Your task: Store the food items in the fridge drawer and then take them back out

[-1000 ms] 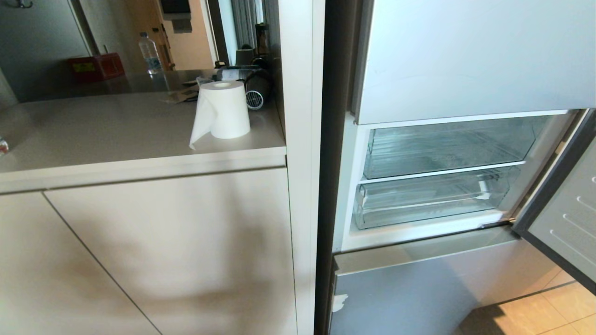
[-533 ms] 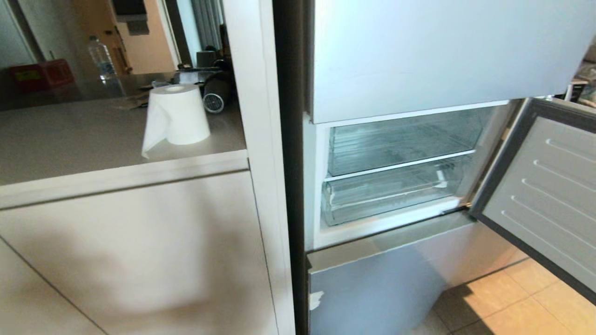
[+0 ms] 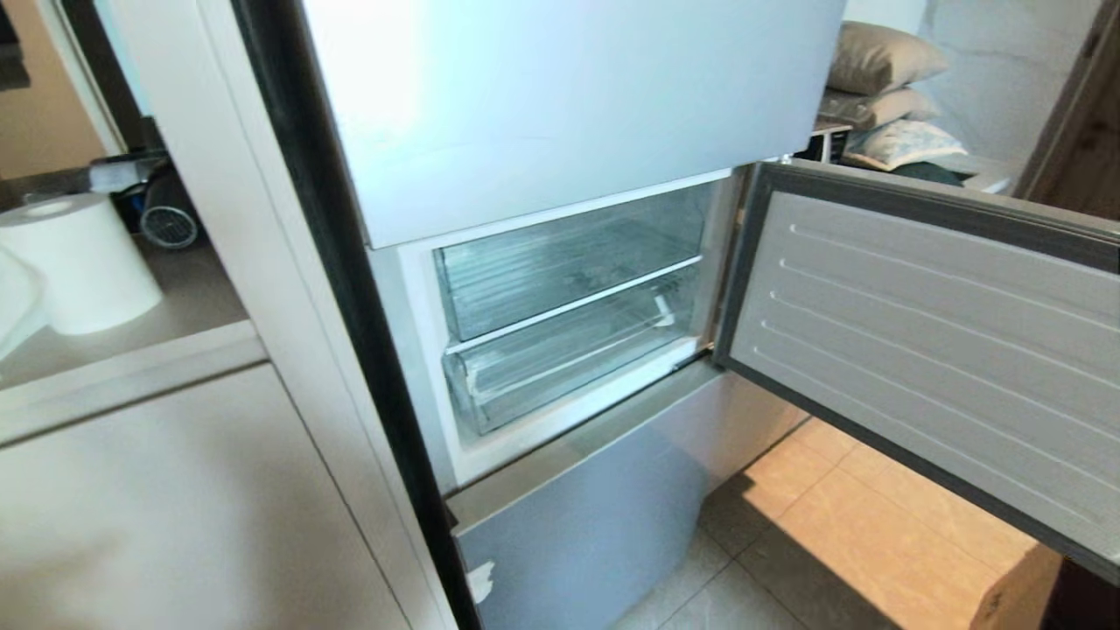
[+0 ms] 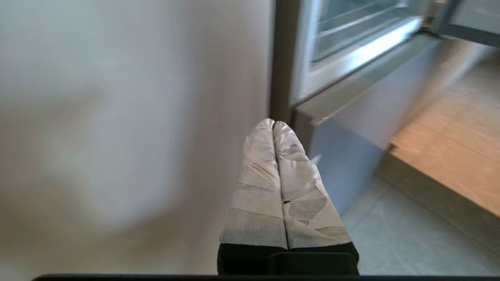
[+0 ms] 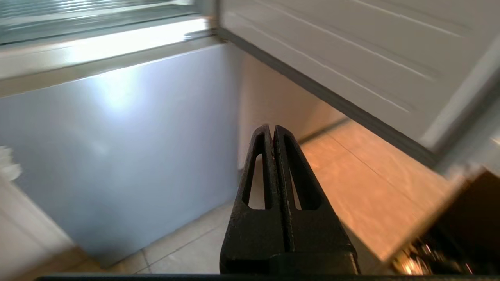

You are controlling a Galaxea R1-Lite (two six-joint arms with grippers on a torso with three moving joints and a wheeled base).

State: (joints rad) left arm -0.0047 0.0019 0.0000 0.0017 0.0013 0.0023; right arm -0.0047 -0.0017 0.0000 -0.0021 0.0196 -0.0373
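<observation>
- While neither arm shows in the head view, the fridge point(image 3: 560, 96) fills the middle of the frame with its middle door point(image 3: 927, 350) swung open toward the right edge. Two clear compartments sit stacked in the opening at centre: the upper one point(image 3: 569, 271) and, just below it, the fridge drawer point(image 3: 569, 359), pushed in. No fruit can be seen in either. A roll of white paper towel point(image 3: 83, 262) stands on the counter point(image 3: 131, 367) at the left edge, and cushions point(image 3: 884, 87) are piled at the upper right. Tan floor tiles point(image 3: 840, 525) lie under the open door.
- Seen from the left wrist, the left gripper point(image 4: 273, 123) sits at lower centre, its white-wrapped fingers pressed together and holding nothing, in front of a pale cabinet panel point(image 4: 117, 117) and the fridge's lower door edge.
- Seen from the right wrist, the right gripper point(image 5: 272, 128) sits at lower centre, its black fingers closed tight on nothing, above the tiles beneath the open door.
</observation>
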